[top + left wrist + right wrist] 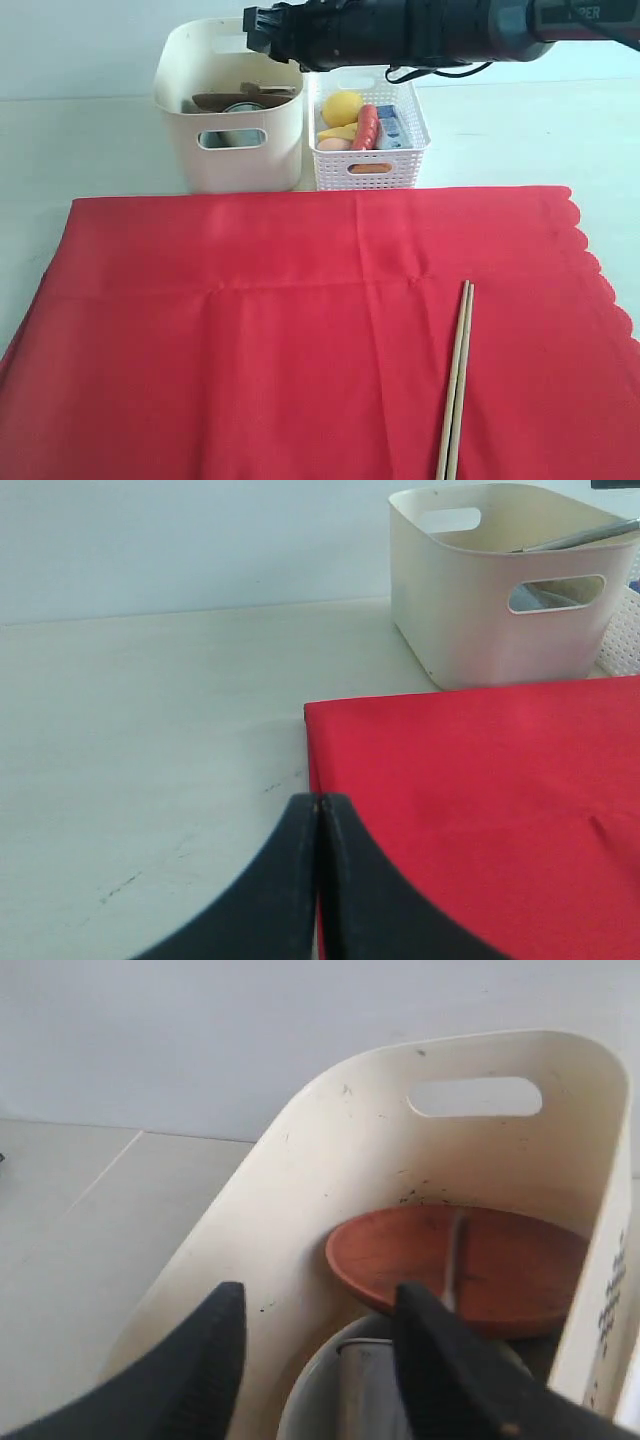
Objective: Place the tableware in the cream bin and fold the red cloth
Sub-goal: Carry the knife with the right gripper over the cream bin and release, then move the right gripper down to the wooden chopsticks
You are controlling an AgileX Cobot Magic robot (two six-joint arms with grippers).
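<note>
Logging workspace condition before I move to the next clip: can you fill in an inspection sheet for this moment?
Surface: pale table, faint scuff marks.
Job's things: red cloth spread flat, unfolded; chopsticks lying on it; cream bin holds the brown plate and other tableware.
Clutter: white lattice basket with lemon, sausage, carton.
Grippers: left pincer shut, empty, by the cloth's edge; right pincer open above the bin, empty.
Cables: black cable hanging under the right arm.
Surroundings: plain pale wall.
</note>
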